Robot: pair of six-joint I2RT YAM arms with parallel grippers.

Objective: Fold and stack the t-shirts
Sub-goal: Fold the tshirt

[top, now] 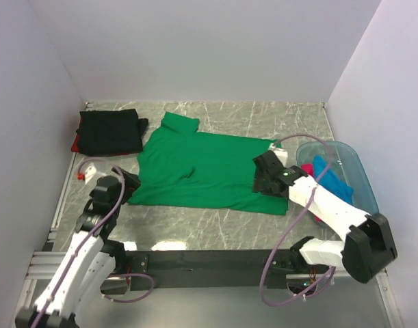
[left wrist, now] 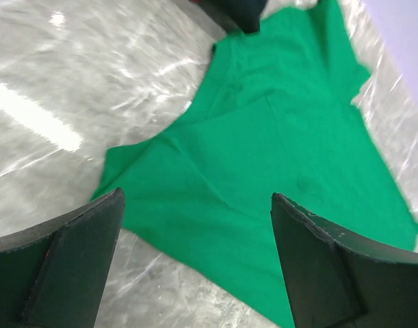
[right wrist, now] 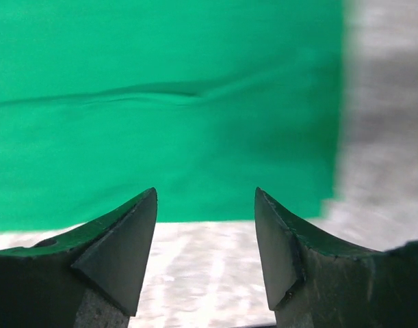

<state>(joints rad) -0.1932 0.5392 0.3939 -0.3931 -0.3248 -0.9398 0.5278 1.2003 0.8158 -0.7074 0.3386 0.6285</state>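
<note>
A bright green t-shirt [top: 209, 167] lies spread flat in the middle of the table. It also shows in the left wrist view [left wrist: 277, 150] and the right wrist view [right wrist: 161, 102]. My left gripper [top: 126, 183] is open and empty by the shirt's near left corner, with bare table and the shirt's hem between its jaws [left wrist: 197, 198]. My right gripper [top: 267, 171] is open and empty over the shirt's right edge, just short of the hem [right wrist: 205, 195]. A folded black shirt [top: 111, 131] lies at the back left on a red one [top: 74, 145].
A translucent blue tub [top: 356, 167] stands at the right and holds a blue shirt [top: 330, 176] and a pink one [top: 307, 168]. White walls close the table on the left, back and right. A black rail [top: 209, 260] runs along the near edge.
</note>
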